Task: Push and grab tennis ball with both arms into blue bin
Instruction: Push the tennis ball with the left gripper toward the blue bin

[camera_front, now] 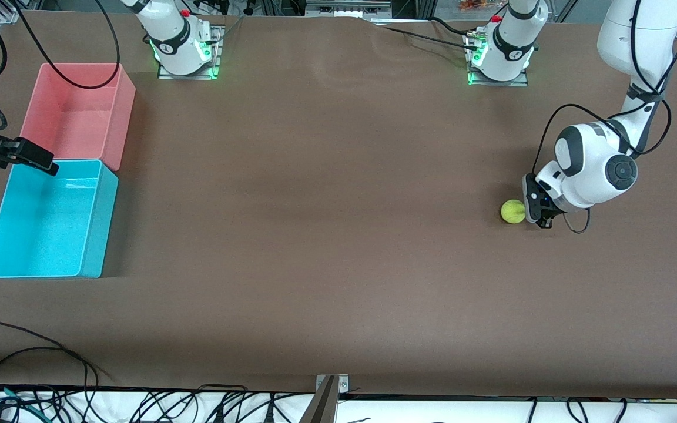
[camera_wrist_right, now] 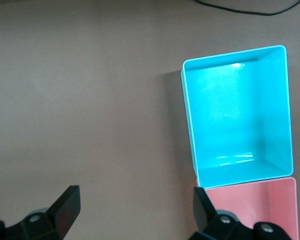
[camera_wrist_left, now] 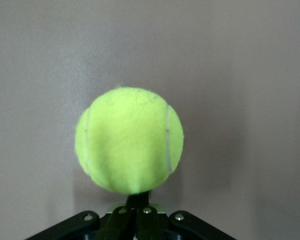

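I noted the fuzzy yellow-green tennis ball (camera_front: 512,211), pale-seamed, on the surface (camera_front: 327,235) touching the left pincer (camera_front: 537,216), fingers together. The right pincer (camera_front: 33,157), fingers apart, hovered over the bare table beside the blue bin (camera_front: 94,235).

Ball (camera_front: 513,211) lies on the table (camera_front: 327,235), touching the left gripper (camera_front: 541,220); blue bin (camera_front: 50,220) sits to the side of the right gripper (camera_front: 36,158).

High front camera, two wrist close-ups
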Tool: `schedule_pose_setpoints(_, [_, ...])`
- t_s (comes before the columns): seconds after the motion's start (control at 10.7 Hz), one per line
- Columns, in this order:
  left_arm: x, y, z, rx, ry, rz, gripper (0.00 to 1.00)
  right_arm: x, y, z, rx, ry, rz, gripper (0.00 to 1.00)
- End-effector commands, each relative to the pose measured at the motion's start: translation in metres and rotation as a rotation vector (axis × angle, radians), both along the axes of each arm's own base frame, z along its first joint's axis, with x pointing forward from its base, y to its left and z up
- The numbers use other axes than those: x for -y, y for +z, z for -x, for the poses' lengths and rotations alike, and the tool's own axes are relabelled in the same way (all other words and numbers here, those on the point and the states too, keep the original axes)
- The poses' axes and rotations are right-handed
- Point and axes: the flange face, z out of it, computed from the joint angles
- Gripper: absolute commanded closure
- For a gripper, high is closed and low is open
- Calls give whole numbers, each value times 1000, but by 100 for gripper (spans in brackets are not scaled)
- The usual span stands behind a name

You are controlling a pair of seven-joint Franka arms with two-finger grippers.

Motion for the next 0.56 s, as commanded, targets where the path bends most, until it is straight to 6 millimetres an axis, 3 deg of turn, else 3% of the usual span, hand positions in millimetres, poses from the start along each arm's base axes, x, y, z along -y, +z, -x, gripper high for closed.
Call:
schedule_pose_setpoints(0.0, [7, -2, -8, 29, -2, 17, 100, 0, 2, -2, -7, 4, -10, 0])
schedule_pose_setpoints(0.19, [42, -3, -13, 26, 48, 39, 100, 0, 2, -2, -7, 6, -10, 0])
schedule_pose_setpoints(0.28, [74, 2, -18, 30, 93, 46, 100, 0, 3, -2, -5, 4, -10, 0])
schedule_pose_setpoints(0.47, [166, 9, -18, 13, 254, 64, 100, 0, 2, -2, -7, 4, -10, 0])
